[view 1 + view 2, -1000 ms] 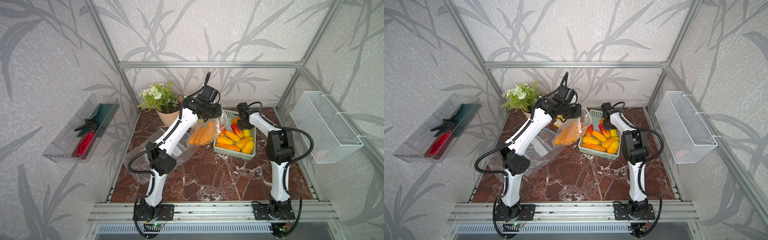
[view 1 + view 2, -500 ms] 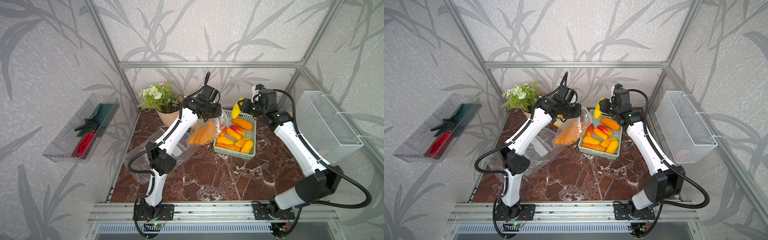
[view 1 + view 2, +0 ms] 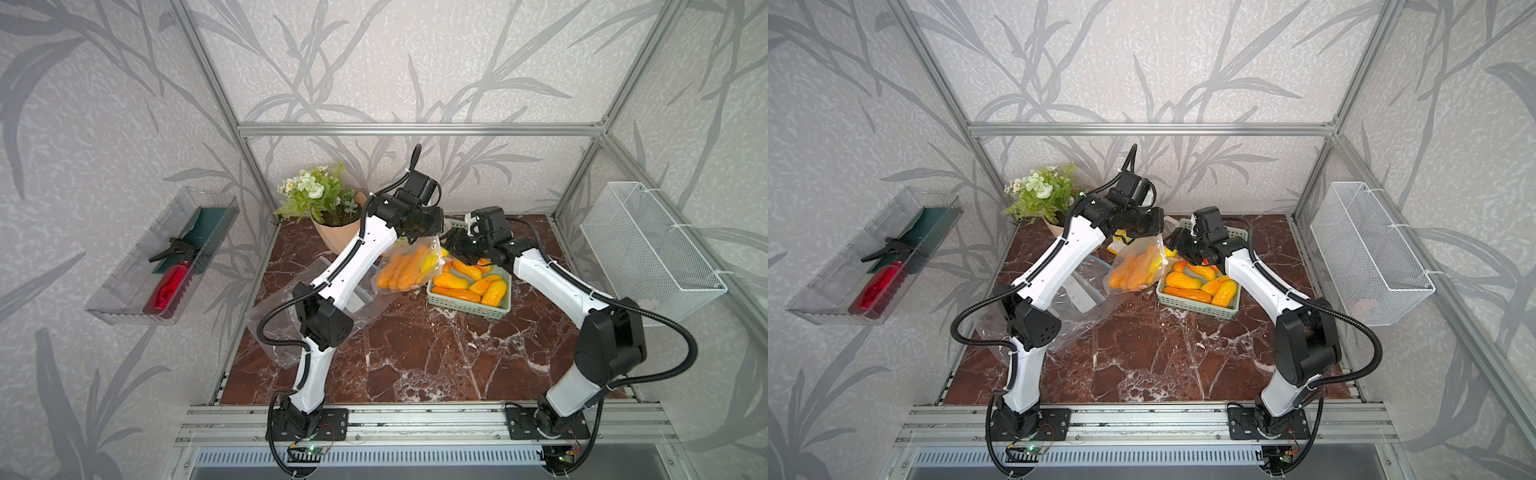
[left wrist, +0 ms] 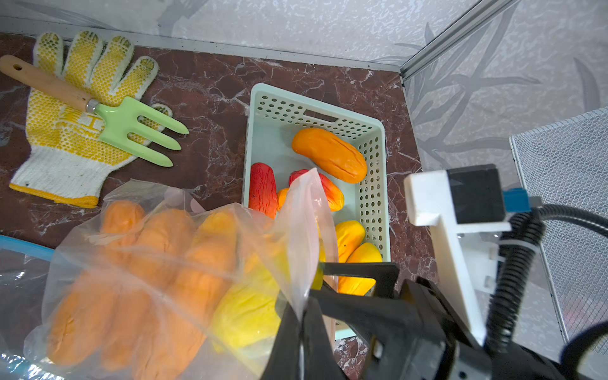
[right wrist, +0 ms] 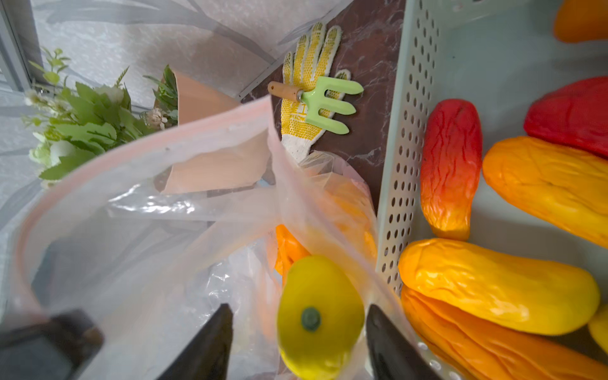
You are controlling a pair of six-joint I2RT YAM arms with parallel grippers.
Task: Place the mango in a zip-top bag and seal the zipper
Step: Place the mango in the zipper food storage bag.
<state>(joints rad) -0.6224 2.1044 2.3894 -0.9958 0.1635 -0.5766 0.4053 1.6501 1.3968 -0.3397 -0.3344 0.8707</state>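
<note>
Left gripper (image 4: 301,316) pinches the bag (image 4: 148,263); right gripper (image 5: 297,309) gapes around the mango (image 5: 319,329) beside the basket (image 5: 404,131). Wrist views show a glove (image 4: 62,141), table's (image 4: 214,82) back edge.

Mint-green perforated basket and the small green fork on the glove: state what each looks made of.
Mint-green perforated basket: likely moulded plastic, matt, given its even round holes and smooth walls. Small green three-tined fork: head probably painted metal, smooth and slightly glossy; handle looks like pale bare wood, joined by a shiny collar.
</note>
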